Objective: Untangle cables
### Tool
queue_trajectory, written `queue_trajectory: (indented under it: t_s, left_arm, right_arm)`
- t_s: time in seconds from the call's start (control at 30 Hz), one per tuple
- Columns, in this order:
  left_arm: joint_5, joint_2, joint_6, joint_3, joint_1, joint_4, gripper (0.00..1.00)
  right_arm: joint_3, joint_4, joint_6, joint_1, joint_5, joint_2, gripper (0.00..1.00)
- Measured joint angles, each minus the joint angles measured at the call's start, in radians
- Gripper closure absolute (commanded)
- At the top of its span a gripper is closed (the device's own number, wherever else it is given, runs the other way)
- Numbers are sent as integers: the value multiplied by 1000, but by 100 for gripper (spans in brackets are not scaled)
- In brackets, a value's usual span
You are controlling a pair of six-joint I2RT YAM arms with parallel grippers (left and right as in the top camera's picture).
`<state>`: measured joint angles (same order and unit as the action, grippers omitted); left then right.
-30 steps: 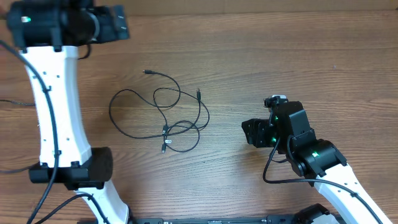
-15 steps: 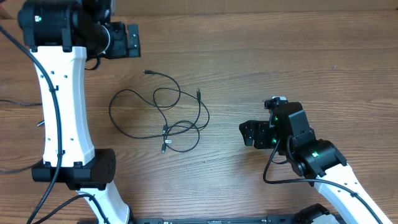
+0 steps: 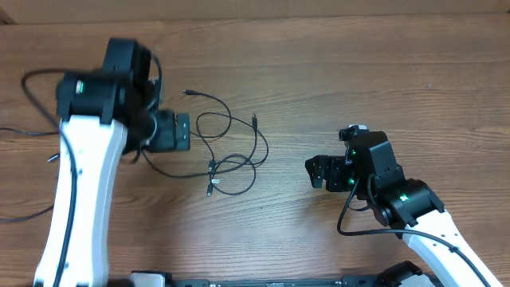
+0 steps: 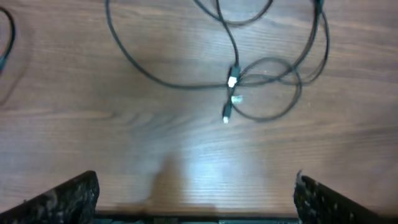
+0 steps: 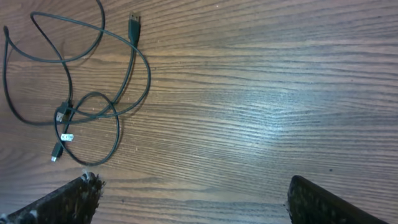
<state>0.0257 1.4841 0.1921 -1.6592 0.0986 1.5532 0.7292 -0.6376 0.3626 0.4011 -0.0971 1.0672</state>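
Thin black cables point(image 3: 227, 151), tangled in loose overlapping loops, plug tips free, flat on wood

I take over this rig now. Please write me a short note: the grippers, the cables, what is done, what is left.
Left gripper: open, empty, at the left edge of the cables.
Right gripper: open, empty, to the right of the cables, apart from them.
Tangled cables: flat on the table between the arms, in loose loops that cross each other.
Done: one cable lies apart at the left; no cable is gripped.
Left: grip a cable and pull the loops apart.
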Motion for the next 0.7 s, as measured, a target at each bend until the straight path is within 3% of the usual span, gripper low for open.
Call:
queue_trajectory:
  t_s: [0.17,0.3,0.47,0.7]
  left_arm:
    - [-6,-233,19,297,0,-257,1]
    - [12,-311,23,480,0,-493,1]
    - [73,-266,30,641,0,-736,0]
    - [108,-77,71,677,0,-885,0]
  right_arm:
    - [0,-2,0,0,0,0,5]
    - [0,-2,0,0,0,0,5]
    - [0,-2,0,0,0,0,3]
    - [0,-3,0,0,0,0,2]
